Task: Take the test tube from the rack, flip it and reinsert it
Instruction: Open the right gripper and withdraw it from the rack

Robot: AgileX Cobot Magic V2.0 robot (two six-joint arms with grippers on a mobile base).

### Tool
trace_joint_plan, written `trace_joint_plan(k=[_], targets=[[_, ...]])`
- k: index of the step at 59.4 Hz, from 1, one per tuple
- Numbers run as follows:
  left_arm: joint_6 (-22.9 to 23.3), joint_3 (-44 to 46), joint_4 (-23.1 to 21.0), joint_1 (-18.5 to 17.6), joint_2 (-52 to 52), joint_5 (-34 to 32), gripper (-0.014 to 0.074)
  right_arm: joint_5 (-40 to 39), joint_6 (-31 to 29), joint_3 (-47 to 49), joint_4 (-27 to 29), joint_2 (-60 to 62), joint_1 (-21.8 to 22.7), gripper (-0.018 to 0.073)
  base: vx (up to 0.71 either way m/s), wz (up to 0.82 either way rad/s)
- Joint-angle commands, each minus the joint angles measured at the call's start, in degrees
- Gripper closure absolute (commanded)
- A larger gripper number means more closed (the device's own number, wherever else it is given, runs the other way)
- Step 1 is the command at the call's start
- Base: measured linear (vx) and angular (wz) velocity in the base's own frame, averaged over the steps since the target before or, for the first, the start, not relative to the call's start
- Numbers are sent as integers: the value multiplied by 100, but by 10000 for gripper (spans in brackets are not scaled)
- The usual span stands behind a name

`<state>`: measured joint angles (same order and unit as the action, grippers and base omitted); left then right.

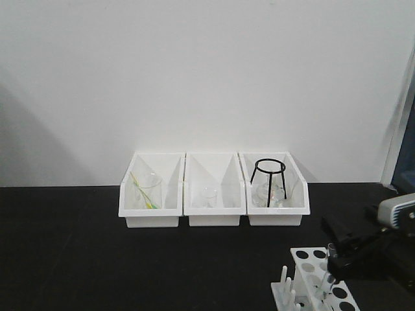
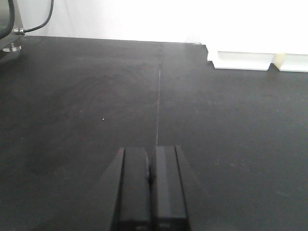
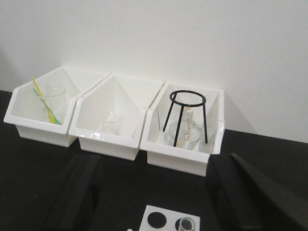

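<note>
No legible text, label, brand, number or sign was present in any of the three views. The rack (image 1: 316, 280), the three white bins (image 1: 214, 194) and the black tabletop (image 1: 97, 259) carried no readable markings. The wall at 12 o'clock was plain white and unmarked.
</note>
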<state>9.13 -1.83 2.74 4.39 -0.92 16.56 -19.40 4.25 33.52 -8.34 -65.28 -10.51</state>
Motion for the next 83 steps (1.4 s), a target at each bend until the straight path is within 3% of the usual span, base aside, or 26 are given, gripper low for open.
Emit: trace_joint_plan(k=[1, 14, 41, 57, 71, 83], targets=[[-1, 1, -25, -41, -65, -494, 603, 489, 189, 267, -4, 811, -3, 30, 0, 0], [-1, 1, -25, -41, -65, -494, 603, 1248, 152, 267, 13, 1904, -3, 30, 0, 0], [-1, 1, -25, -41, -65, -494, 603, 1300, 104, 215, -11, 2650, 2, 64, 0, 0], [-1, 1, -25, -41, -65, -494, 603, 1255, -154, -1051, 191, 4040, 721, 305, 0, 0], [-1, 1, -25, -41, -65, -494, 603, 1370, -210, -2655, 254, 5603, 825, 575, 0, 0], [-1, 1, -25, -41, -65, -494, 603, 2136, -215, -3385, 330, 6668, 884, 572, 0, 0]])
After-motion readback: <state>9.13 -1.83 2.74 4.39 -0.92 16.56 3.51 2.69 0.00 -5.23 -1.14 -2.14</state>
